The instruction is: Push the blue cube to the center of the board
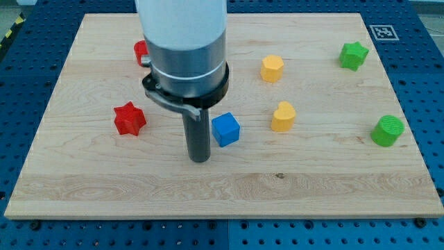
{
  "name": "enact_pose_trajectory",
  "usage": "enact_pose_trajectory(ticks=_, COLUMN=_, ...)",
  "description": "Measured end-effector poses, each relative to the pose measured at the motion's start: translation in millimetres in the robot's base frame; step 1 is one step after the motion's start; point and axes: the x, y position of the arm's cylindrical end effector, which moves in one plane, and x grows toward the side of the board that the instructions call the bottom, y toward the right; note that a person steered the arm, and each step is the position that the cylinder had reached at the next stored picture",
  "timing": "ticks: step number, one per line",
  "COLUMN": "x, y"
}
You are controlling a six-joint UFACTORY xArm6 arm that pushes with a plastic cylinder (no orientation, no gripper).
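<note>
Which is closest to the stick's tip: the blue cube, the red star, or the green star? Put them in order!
From my tip:
1. Blue cube, just to the tip's right in the view.
2. Red star, to the view's left.
3. Green star, far off at the view's top right.

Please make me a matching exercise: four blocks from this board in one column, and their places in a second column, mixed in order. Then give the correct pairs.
Column one:
1. blue plastic cube
2. red plastic star-shaped block
3. green plastic star-shaped block
4. green plastic round block

Column two:
A. at the right edge of the wooden board, lower than the other green block
B. just right of my tip
C. near the board's top right corner
D. left of the dark rod, on the board's left part

Pairs: 1-B, 2-D, 3-C, 4-A
</note>
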Motion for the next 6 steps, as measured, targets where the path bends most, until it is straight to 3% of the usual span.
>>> enact_pose_trajectory(ticks=2, x=-8.6, y=26.9)
enact_pose_trajectory(ticks=3, x=-35.1, y=36.0)
enact_pose_trajectory(ticks=4, x=-39.3, y=36.1)
enact_pose_trajectory(ticks=5, x=-13.6, y=56.8)
enact_pose_trajectory(ticks=6, x=-26.2, y=84.9)
